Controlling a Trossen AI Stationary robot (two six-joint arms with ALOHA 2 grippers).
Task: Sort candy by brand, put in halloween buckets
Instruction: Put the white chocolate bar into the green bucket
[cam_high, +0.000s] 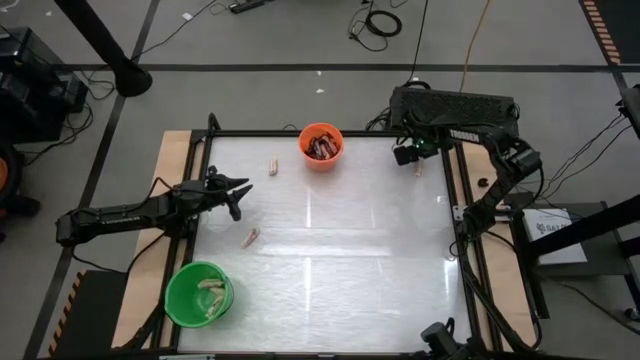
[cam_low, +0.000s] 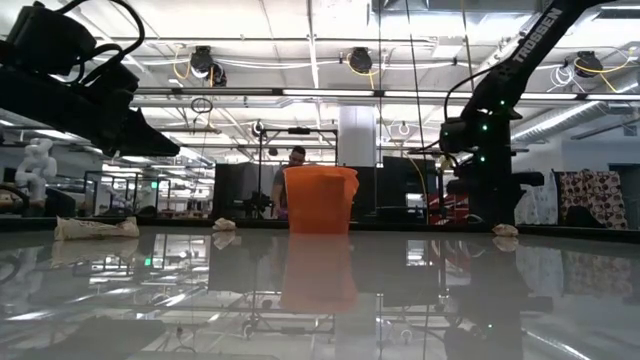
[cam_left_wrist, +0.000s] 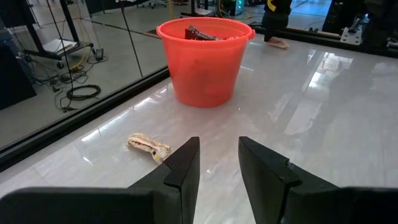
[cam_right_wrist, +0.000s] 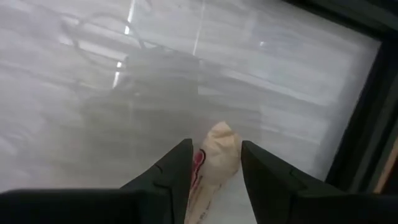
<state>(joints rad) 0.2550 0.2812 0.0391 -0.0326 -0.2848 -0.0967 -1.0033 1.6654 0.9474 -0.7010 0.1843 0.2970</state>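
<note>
The orange bucket (cam_high: 321, 146) stands at the table's far middle with dark brown-red candy in it. The green bucket (cam_high: 199, 294) sits at the near left corner and holds pale candy. Two pale pieces (cam_high: 272, 166) (cam_high: 250, 237) lie loose on the table's left half. At the far right edge my right gripper (cam_right_wrist: 216, 147) points down, open, its fingers on either side of a pale candy with a red mark (cam_right_wrist: 217, 163) that lies flat on the table (cam_high: 418, 168). My left gripper (cam_left_wrist: 219, 163) waits open at the left edge (cam_high: 242, 198), nothing between its fingers.
The black table frame (cam_right_wrist: 364, 124) runs close beside the right gripper. The left wrist view shows the orange bucket (cam_left_wrist: 208, 59) ahead and a pale piece (cam_left_wrist: 148, 147) near the left fingers. Bare white tabletop (cam_high: 340, 260) spreads across the middle and near right.
</note>
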